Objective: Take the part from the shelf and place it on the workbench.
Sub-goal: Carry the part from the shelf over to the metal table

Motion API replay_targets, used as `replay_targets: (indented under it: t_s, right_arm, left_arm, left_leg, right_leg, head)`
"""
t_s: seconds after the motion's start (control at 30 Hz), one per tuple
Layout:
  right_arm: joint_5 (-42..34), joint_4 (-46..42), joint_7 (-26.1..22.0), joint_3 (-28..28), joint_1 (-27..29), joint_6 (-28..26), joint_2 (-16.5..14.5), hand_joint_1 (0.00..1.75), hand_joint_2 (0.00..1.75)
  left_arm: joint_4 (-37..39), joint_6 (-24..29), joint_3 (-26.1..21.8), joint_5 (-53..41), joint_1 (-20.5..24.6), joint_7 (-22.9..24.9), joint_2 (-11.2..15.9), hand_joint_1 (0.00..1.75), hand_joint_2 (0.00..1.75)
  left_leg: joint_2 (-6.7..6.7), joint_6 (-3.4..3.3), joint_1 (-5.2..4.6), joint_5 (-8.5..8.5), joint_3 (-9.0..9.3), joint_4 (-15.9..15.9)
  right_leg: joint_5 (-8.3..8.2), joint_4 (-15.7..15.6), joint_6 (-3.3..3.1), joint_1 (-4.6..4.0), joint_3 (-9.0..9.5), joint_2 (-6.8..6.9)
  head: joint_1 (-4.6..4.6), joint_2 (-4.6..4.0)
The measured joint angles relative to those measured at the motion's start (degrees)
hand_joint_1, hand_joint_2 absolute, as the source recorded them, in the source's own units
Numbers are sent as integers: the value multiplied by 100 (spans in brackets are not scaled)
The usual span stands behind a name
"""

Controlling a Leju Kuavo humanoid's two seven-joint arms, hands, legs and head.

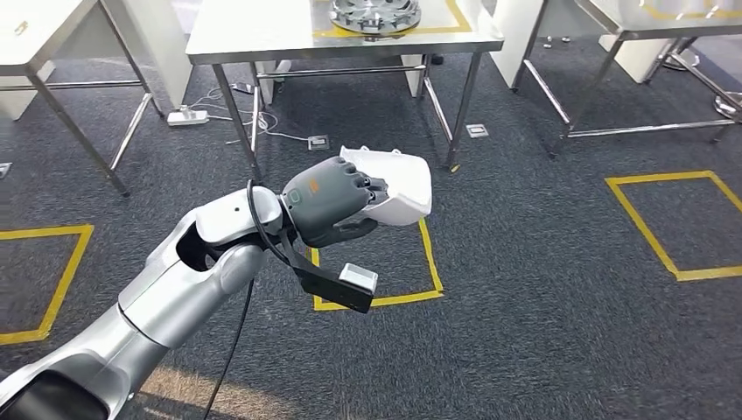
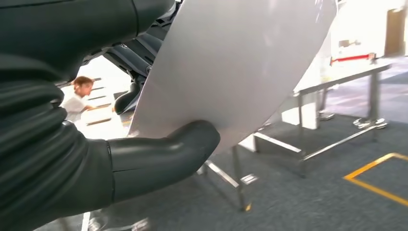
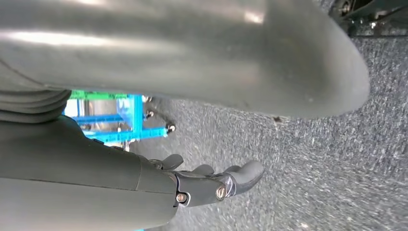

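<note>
My left hand (image 1: 328, 203) grips a white moulded part (image 1: 398, 184) and holds it out in front of me above the carpet. Up close in the left wrist view the part (image 2: 231, 62) is a smooth pale sheet with my thumb (image 2: 163, 156) pressed under its edge. A steel workbench (image 1: 262, 35) stands ahead, beyond the part, with a round metal fixture (image 1: 374, 12) on its near side. My right hand (image 3: 211, 183) hangs over the carpet with its fingers loosely extended and nothing in them.
Yellow tape squares (image 1: 669, 223) mark the dark carpet. More steel tables (image 1: 652, 31) stand to the right and at the far left (image 1: 44, 44). A power strip (image 1: 188, 115) and cables lie under the bench. A person (image 2: 77, 98) is by a distant table. A blue frame (image 3: 122, 118) stands behind me.
</note>
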State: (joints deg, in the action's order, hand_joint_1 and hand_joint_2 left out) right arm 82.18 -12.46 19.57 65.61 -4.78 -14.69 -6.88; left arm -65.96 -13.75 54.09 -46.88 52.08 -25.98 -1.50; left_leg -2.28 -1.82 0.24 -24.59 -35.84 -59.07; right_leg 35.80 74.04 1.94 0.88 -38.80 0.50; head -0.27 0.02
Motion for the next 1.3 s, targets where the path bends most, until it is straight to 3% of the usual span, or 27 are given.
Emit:
replay_targets:
  t_s: [0.03,0.07,0.1,0.17,0.23,0.3,0.37,0.43,0.5,0.53,0.57,0.67,0.73,0.87,1.2,1.3]
  right_arm:
    - [0,0,1,1,4,1,0,0,0]
    - [0,0,2,1,7,2,0,0,0]
    - [-1,0,2,1,7,1,0,0,0]
    - [-5,1,-1,3,7,-6,0,0,0]
    - [-13,1,-5,7,-8,-23,0,0,0]
    - [-15,0,5,8,-26,-37,-4,0,0]
    - [-13,0,26,9,-26,-40,-12,0,0]
    - [-8,0,36,9,-6,-42,-15,0,0]
    - [-7,0,39,10,14,-42,-15,0,0]
    - [-7,0,40,10,17,-42,-15,0,0]
    - [-10,0,40,10,16,-42,-16,0,0]
    - [-42,0,37,10,-5,-69,-19,0,0]
    - [-56,0,37,11,-17,-96,-21,0,0]
    - [-55,0,37,12,-18,-123,-28,0,0]
    - [-74,1,37,39,-15,-177,-116,0,0]
    - [-73,0,38,40,-12,-177,-130,0,0]
  left_arm:
    - [19,10,-1,-1,-19,-9,8,162,175]
    - [36,20,-3,0,-32,-21,19,162,175]
    - [47,36,-6,-1,-39,-33,28,162,175]
    - [64,62,-15,-25,-37,-33,37,162,175]
    - [91,69,-34,-50,-32,-11,44,162,175]
    - [129,63,-69,-63,-33,2,71,162,175]
    - [168,66,-111,-103,-27,21,101,162,175]
    - [203,71,-140,-135,-29,57,110,162,175]
    - [234,73,-150,-138,-60,80,114,162,175]
    - [251,73,-151,-139,-80,86,120,162,175]
    - [265,72,-153,-142,-95,99,126,162,175]
    - [280,67,-189,-155,-104,154,136,162,175]
    - [277,67,-232,-179,-104,186,139,162,175]
    - [273,123,-276,-302,-105,257,145,162,175]
    - [346,338,-432,-568,-58,351,81,162,175]
    - [376,340,-483,-587,-18,356,63,162,175]
  left_leg:
    - [-89,5,2,4,-7,-10]
    - [-176,15,7,8,-11,-22]
    - [-261,33,14,10,-15,-37]
    - [-414,97,19,16,-45,-72]
    - [-538,191,25,44,-91,-68]
    - [-615,279,45,85,-129,-38]
    - [-348,335,31,-20,-222,-204]
    - [49,370,14,-368,-487,-801]
    - [175,396,24,-663,-778,-1476]
    - [189,400,27,-672,-815,-1593]
    - [197,396,28,-577,-735,-1484]
    - [252,330,11,-167,-120,-405]
    - [283,275,-2,-117,80,-43]
    - [267,232,-11,-112,92,-18]
    - [281,67,-94,-161,68,-52]
    - [251,-4,-64,-138,99,3]
  right_leg:
    - [-55,55,1,3,-49,-10]
    - [-213,-117,0,12,12,-26]
    - [-430,-475,-1,27,169,-82]
    - [-690,-1168,-10,61,477,-323]
    - [-704,-1412,-49,50,573,-443]
    - [-740,-1440,-130,31,591,-323]
    - [-779,-1477,-224,38,617,-182]
    - [-787,-1494,-286,25,620,-35]
    - [-778,-1492,-307,10,615,114]
    - [-775,-1490,-309,8,614,175]
    - [-772,-1488,-306,7,615,222]
    - [-751,-1473,-266,-7,621,318]
    - [-741,-1461,-237,-38,611,339]
    - [-767,-1507,-222,-54,631,336]
    - [-822,-1567,-22,13,662,338]
    - [-861,-1472,37,26,659,301]
  head:
    - [2,0]
    - [2,1]
    - [2,1]
    - [0,1]
    - [-2,0]
    - [-2,0]
    - [-31,0]
    - [-66,0]
    - [-72,1]
    - [-72,1]
    - [-72,1]
    - [-72,0]
    - [-64,1]
    - [-52,1]
    - [-56,0]
    - [-53,1]
